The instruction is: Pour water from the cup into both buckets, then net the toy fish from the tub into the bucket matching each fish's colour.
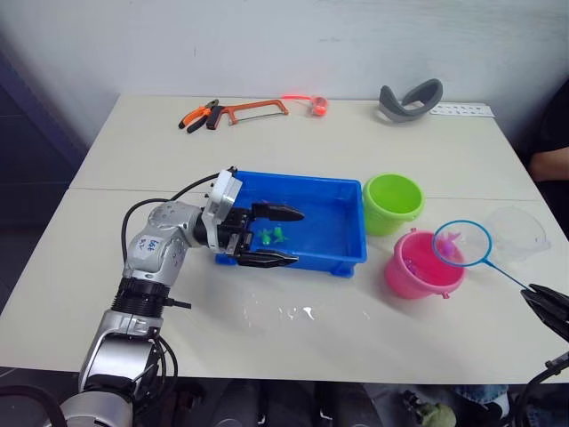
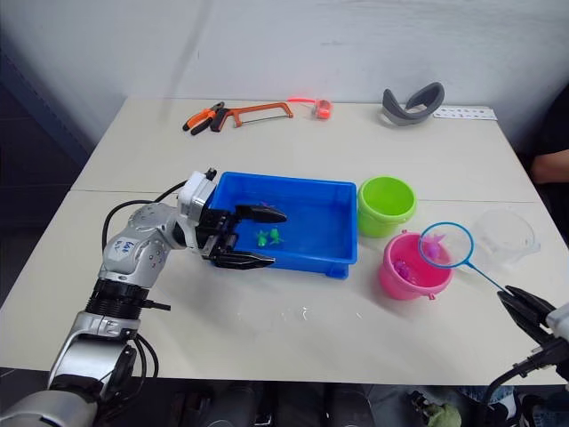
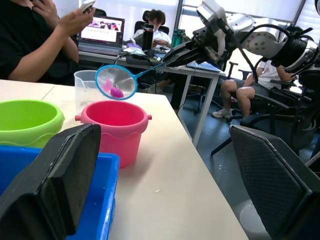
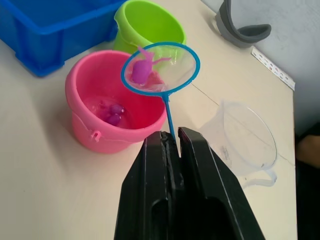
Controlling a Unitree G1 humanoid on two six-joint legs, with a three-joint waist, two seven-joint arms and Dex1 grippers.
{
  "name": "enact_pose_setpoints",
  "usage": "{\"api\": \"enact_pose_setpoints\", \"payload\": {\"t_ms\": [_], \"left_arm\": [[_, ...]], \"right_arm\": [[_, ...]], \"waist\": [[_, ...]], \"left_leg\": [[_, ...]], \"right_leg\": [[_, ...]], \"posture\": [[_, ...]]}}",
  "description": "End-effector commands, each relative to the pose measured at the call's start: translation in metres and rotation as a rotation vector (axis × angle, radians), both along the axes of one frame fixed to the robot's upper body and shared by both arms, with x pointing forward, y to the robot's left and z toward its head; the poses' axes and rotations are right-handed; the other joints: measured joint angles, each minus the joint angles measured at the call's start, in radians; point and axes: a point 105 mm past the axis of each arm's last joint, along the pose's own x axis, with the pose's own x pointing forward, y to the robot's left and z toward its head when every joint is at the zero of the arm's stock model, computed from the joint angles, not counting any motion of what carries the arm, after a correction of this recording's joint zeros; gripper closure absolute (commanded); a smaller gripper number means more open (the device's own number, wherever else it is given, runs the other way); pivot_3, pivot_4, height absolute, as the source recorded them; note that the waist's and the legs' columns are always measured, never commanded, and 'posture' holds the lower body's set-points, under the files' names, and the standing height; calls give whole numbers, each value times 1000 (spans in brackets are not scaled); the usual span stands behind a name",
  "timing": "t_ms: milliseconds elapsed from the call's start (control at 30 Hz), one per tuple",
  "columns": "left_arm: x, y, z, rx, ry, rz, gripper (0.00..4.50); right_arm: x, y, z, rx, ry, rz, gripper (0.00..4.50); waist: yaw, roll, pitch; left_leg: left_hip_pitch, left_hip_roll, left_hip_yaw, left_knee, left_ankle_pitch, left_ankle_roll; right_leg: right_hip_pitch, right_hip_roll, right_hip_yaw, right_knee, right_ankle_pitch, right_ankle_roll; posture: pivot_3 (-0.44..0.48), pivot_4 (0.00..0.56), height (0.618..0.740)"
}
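Head pair: high above the table (image 1: 293, 347), facing forward and down, far enough to take in both arms. Left wrist: low and close behind the left gripper (image 3: 165, 185), facing across the pink bucket (image 3: 117, 127) toward the net (image 3: 116, 81). Right wrist: close behind the right gripper (image 4: 174, 137), angled down on that same bucket and net.

Left arm: I hold it forearm level, elbow bent | left gripper (image 1: 270, 236): fingers spread wide | right gripper (image 4: 172, 141): I keep fingers pinched together, pointing forward, low at right edge.
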Motion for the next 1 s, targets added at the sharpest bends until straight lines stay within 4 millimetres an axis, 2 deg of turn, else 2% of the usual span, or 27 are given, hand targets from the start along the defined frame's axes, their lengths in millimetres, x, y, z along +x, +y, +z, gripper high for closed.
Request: {"api": "enact_pose_setpoints", "payload": {"t_ms": [33, 100, 167, 433, 567, 767, 867, 1000], "left_arm": [[-8, -6, 1, -9, -29, -19, 46], [-9, -5, -1, -9, -28, -16, 46], [-8, -5, -2, -10, -27, -13, 46], [-7, -4, -2, -12, -21, -3, 46], [-8, -3, -2, -15, -18, 6, 46], [-5, -2, 6, -65, 1, 46, 46], [-4, 0, 7, -61, 0, 58, 46], [-2, 2, 6, -62, 0, 70, 46]], "right_arm": [[4, -6, -21, -348, -59, 32, 4500], [4, -6, -24, -422, -79, 61, 4500], [7, -11, -19, -543, -171, 43, 4500], [12, -3, -23, -939, -363, 160, 4500], [14, -7, -26, -1143, -399, 198, 4500], [20, -11, -18, -1271, -461, 221, 4500], [26, -9, -9, -1266, -510, 221, 4500], [29, -5, -8, -1241, -531, 235, 4500]], "waist": [[3, 0, 0], [3, 0, 0], [2, 0, 0], [1, 0, 0], [0, 1, 0], [-1, 1, 0], [-1, 1, 0], [1, 1, 0]], "left_leg": [[0, 0, 0, 0, 0, 0], [-1, 0, 0, 0, 0, 0], [0, 0, 0, 1, 0, 0], [0, 0, 0, 1, 1, -1], [0, 0, 0, 1, 1, -2], [0, 0, 0, 1, 2, -2], [0, 0, 0, 1, 2, -2], [0, 0, -1, 1, 2, -2]], "right_leg": [[0, 0, 0, 0, 0, 0], [0, 0, 0, 0, 0, 0], [0, 0, 0, 0, 0, 0], [0, 0, 0, 0, 0, -1], [0, 0, 1, 0, 0, -1], [0, 0, 1, 1, -1, -1], [0, 0, 1, 1, -1, -1], [1, 1, 1, 1, -1, -1]], "posture": [[0, 150, 740], [0, 150, 740], [0, 150, 740], [0, 150, 740], [0, 150, 740], [0, 150, 740], [0, 150, 740], [0, 150, 740]]}}
